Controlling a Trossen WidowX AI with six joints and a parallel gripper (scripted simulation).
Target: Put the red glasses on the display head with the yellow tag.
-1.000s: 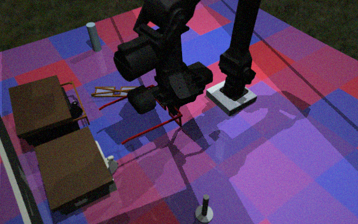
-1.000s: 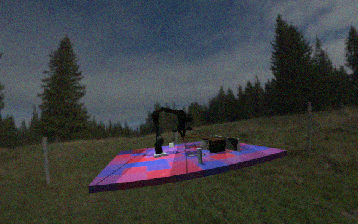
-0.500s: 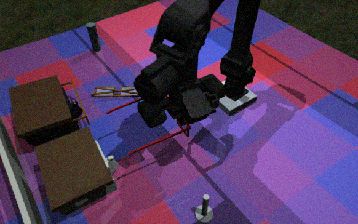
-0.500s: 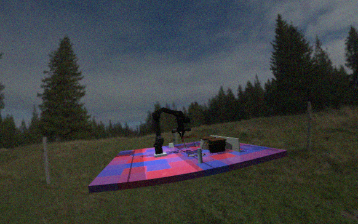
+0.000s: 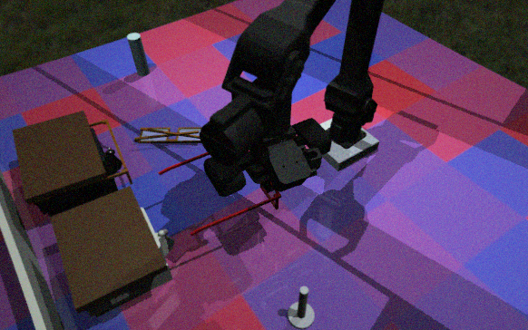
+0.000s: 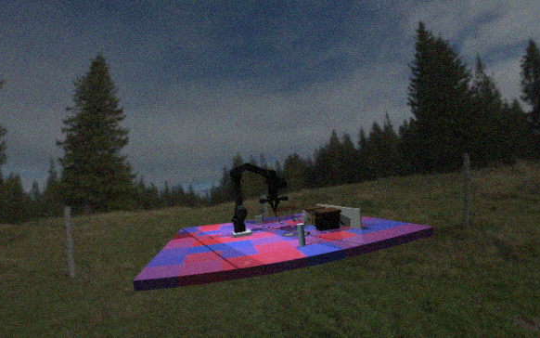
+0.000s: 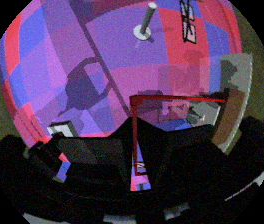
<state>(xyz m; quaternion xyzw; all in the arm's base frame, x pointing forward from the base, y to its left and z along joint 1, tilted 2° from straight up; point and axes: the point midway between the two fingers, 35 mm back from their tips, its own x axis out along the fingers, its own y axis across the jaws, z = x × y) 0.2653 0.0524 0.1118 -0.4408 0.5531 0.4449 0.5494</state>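
Pale panel (image 5: 11, 236) (image 6: 351, 215) (image 7: 244, 75): stood at the far left of the top view, behind both heads.
Dark-faced head (image 5: 57, 154) (image 6: 327, 220): already wore a tan frame (image 5: 117, 145); it needed a wide berth.
Pale-faced head (image 5: 107, 245) (image 7: 229, 117): had its nose bare, so it was probably the target, though no yellow tag could be made out.
Folded glasses (image 5: 168, 135): lay on the patchwork top, beyond the raised red pair.
Red glasses (image 5: 234, 215) (image 6: 287, 208) (image 7: 183, 98): hung in the air, well apart from both heads, temples open and pointing towards them.
Gripper (image 5: 268, 188) (image 6: 276, 212) (image 7: 132, 120): was closed on the front of the red glasses, one temple to either side in the top view.
Approach: called for squaring the frame to the pale face first, then a slow, level advance with the temple tips clearing both sides of the head.
Seating: wanted the temples over the ears before the bridge was lowered to the nose; any yaw could have snagged a tip or nudged the neighbour.
Release: belonged only after the frame sat straight, with small finger travel and a straight retreat.
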